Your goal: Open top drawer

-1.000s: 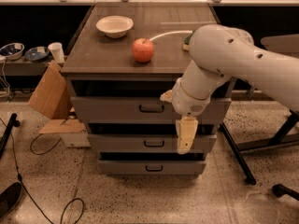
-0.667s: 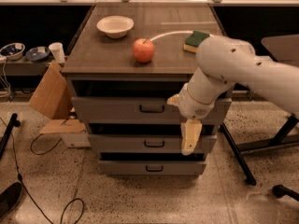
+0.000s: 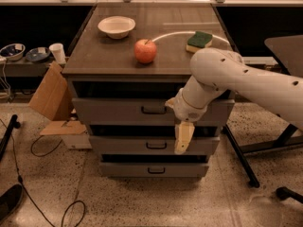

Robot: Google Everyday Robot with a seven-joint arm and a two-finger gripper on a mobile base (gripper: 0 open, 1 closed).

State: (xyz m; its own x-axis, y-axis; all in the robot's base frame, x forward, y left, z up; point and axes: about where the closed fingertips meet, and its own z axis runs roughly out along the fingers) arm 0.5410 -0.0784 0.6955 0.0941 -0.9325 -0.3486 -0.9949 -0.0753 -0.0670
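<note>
The top drawer (image 3: 113, 110) is the widest grey front of the cabinet, just under the tabletop, with a small dark bar handle (image 3: 154, 110) at its centre. A dark gap shows above its front. My gripper (image 3: 183, 137) hangs pointing down in front of the second drawer (image 3: 128, 145), to the right of and below the top drawer's handle and not touching it. My white arm (image 3: 236, 77) reaches in from the right and covers the right part of the top drawer.
On the cabinet top (image 3: 94, 56) stand a white bowl (image 3: 116, 26), a red apple (image 3: 145, 51) and a green sponge (image 3: 199, 40). The third drawer (image 3: 128, 170) is lowest. Cardboard (image 3: 49, 98) and cables (image 3: 42, 148) lie at left, a chair base (image 3: 246, 162) at right.
My arm has shifted lower and uncovered the green sponge. The gripper stays in front of the second drawer, at nearly the same place. The drawers have not moved.
</note>
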